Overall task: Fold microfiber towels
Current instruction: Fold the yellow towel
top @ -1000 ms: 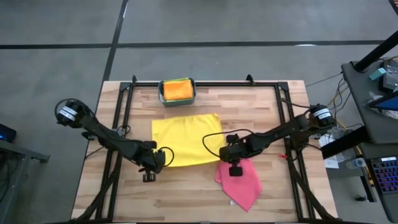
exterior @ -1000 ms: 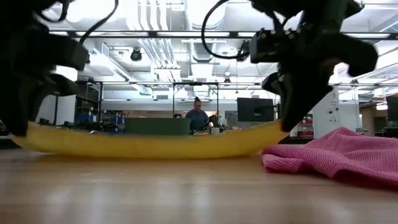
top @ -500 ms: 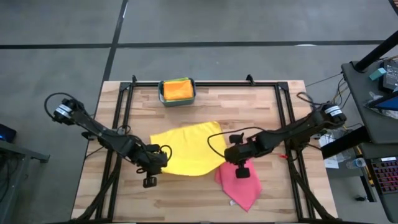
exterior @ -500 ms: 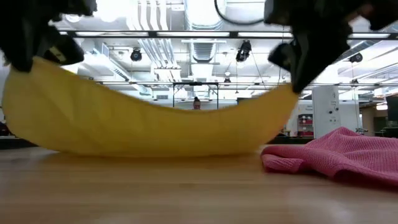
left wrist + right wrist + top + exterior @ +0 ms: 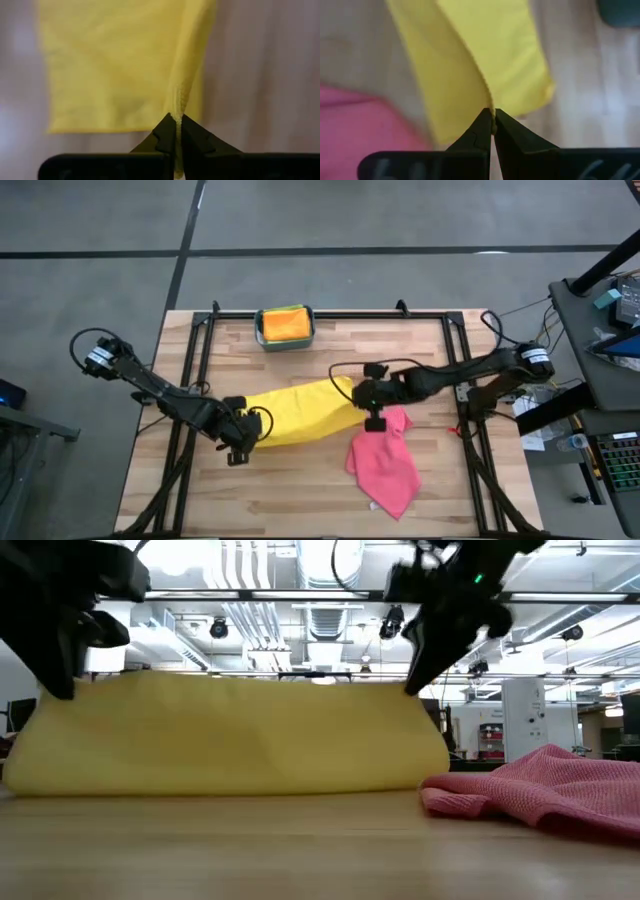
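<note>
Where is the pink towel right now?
High view: the pink towel lies crumpled on the table's near right, beside the lifted yellow towel, just below the right gripper.

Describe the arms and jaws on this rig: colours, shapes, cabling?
Both arms are dark, slim and jointed. The left arm and right arm each carry a round base joint with a pale label, and thin black cables loop beside them. The left gripper and right gripper end in black, wedge-shaped jaws tapering to a point.
</note>
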`<state>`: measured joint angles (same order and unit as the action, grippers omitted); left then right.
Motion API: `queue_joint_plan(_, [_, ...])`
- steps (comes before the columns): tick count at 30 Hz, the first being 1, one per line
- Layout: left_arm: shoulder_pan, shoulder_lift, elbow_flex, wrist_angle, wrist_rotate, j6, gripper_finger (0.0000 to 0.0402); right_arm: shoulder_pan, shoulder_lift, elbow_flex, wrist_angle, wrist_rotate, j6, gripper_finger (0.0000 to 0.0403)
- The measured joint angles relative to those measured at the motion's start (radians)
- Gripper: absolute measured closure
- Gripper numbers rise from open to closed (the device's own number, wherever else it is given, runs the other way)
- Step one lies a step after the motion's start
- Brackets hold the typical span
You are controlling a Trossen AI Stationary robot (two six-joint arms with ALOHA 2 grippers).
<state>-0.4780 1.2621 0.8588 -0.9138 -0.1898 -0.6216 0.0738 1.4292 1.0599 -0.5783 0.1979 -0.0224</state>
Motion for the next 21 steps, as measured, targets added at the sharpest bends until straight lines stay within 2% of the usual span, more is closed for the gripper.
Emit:
queue_joint_plan(11, [0.131,0.004,-0.034,-0.075,-0.159,0.007,0.0402,-0.173,0.132,0.000,0.152,0.046,-0.109,0.0394])
queue_joint_plan(21, [0.227,0.055,-0.109,-0.049,-0.190,0.034,0.0402,-0.217,0.211,-0.001,0.173,0.091,-0.120,0.0394])
